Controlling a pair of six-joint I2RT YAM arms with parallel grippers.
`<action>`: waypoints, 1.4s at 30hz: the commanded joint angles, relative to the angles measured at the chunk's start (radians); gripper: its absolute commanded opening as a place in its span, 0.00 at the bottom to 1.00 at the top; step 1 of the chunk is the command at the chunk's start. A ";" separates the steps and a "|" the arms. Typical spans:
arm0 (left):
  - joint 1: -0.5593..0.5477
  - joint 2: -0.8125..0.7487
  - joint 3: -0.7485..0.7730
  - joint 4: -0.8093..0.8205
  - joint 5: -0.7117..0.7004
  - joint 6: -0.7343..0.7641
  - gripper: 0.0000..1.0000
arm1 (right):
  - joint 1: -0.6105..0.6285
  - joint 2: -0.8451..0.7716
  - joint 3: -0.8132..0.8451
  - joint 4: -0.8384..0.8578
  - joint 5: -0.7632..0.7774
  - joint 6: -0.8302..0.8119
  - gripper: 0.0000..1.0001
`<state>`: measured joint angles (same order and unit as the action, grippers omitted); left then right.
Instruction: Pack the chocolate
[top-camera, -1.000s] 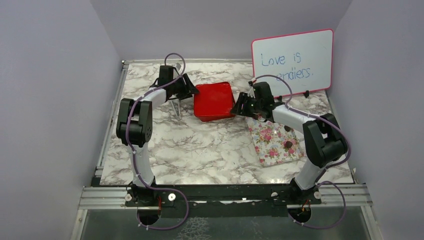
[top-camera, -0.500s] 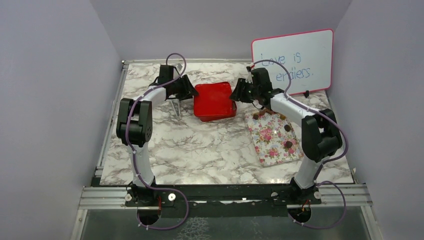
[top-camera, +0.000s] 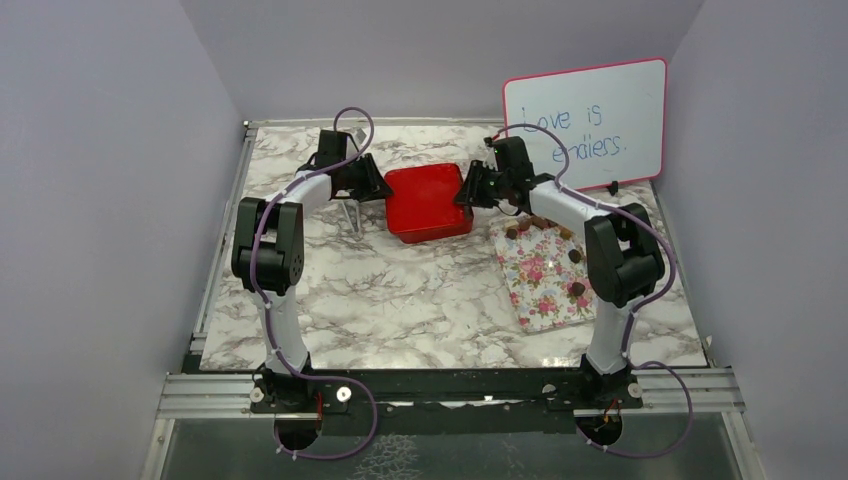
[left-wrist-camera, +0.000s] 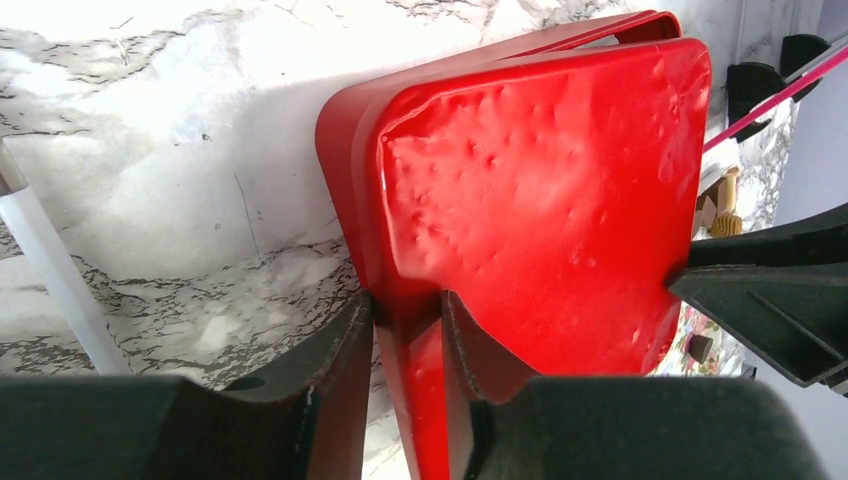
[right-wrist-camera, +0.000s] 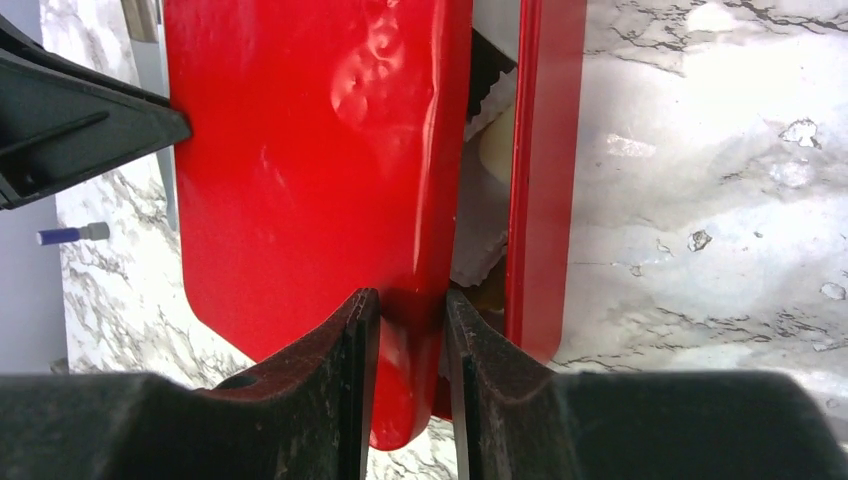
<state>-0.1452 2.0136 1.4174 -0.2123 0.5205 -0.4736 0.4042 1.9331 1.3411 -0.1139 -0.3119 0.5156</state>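
Right now your left gripper (left-wrist-camera: 405, 305) is at the left edge of the red tin, jaws pinching the rim of the red lid (left-wrist-camera: 540, 200) between them, one finger (left-wrist-camera: 335, 345) outside the rim and the other on the lid's top face. Your right gripper (right-wrist-camera: 410, 300) is at the tin's opposite, right edge, and its jaws are pinching the lid's rim in the same way. Both grips are on the lid, not on the tin base (right-wrist-camera: 545, 150).

In the right wrist view the lid sits off the base on that side, with a gap between the two. White paper cups (right-wrist-camera: 475, 250) show through this gap, along with a pale rounded shape; you cannot tell from here whether it is a piece of chocolate.

The chocolate you can see clearly lies outside the tin: several dark brown pieces (top-camera: 575, 255) sit on a floral sheet (top-camera: 545, 275) just to the right of the tin and nearer the arm bases. Some are grouped at the sheet's end closest to the tin; others lie apart further along it.

A pink-framed whiteboard (top-camera: 585, 125) with blue handwriting stands behind and to the right of the tin. The tin rests on the marble-patterned table (top-camera: 400, 300).
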 joint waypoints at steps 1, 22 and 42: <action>-0.012 -0.022 0.000 -0.014 0.034 0.006 0.25 | -0.001 0.026 0.040 0.011 -0.051 0.002 0.33; -0.014 -0.023 0.008 0.122 0.105 -0.112 0.24 | -0.009 0.059 0.140 -0.003 -0.027 -0.016 0.26; -0.017 0.056 0.090 0.162 0.132 -0.114 0.29 | -0.052 0.060 0.130 0.010 -0.049 0.014 0.26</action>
<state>-0.1375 2.0315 1.4639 -0.0834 0.5797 -0.5797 0.3511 1.9827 1.4391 -0.1535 -0.3237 0.5205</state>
